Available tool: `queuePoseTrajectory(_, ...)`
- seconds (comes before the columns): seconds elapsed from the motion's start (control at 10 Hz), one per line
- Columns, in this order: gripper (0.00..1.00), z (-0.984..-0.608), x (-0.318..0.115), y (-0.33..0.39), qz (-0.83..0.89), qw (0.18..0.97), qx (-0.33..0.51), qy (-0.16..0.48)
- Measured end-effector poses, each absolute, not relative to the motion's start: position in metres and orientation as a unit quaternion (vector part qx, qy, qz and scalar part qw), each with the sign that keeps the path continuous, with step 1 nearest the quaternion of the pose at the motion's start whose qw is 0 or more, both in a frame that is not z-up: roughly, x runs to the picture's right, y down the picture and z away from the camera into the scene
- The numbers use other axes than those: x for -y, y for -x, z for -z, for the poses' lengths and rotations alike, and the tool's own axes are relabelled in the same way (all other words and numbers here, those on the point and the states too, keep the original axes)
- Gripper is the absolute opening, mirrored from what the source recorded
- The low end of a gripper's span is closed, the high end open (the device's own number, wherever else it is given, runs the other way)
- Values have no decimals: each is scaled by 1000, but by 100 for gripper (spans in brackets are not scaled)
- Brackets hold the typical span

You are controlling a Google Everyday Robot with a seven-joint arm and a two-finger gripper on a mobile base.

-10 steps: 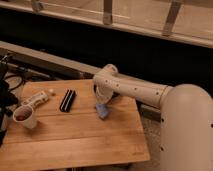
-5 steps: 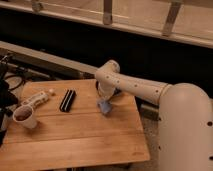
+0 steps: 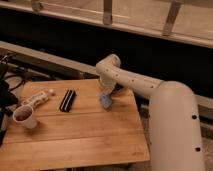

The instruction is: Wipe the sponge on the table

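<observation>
we see the white arm [image 3: 131,80] reach from the robot's broad white body [image 3: 175,131] on the right side of the view, bend at a rounded joint and drop down over the far right part of the table [image 3: 75,142]. the gripper [image 3: 105,95] hangs just under that bend, low over the wood and near the table's far edge. it is closed on the sponge [image 3: 106,102], pinching the small light-blue block by its upper end, so the block hangs tilted below the tool. the sponge's lower end is at the tabletop or just above it; we cannot tell whether it touches. to the left of the sponge, apart from it, a black ridged bar [image 3: 67,100] lies flat on the planks, set at a slight slant. further left a pale, elongated object [image 3: 38,97] lies on its side near the table's far left corner; what it is we cannot make out. in front of it, near the left edge, a paper cup [image 3: 25,116] stands upright with something dark inside. dark cables [image 3: 16,81] run behind the table on the left.
</observation>
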State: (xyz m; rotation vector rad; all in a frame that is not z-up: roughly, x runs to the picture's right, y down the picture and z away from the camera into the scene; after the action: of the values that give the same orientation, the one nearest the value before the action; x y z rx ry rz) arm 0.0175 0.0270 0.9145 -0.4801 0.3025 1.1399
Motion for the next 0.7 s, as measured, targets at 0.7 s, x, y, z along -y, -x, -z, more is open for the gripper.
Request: queuePoseTrajectory(0.7, 0, -881, -65, -27, -517, 812, -153, 224)
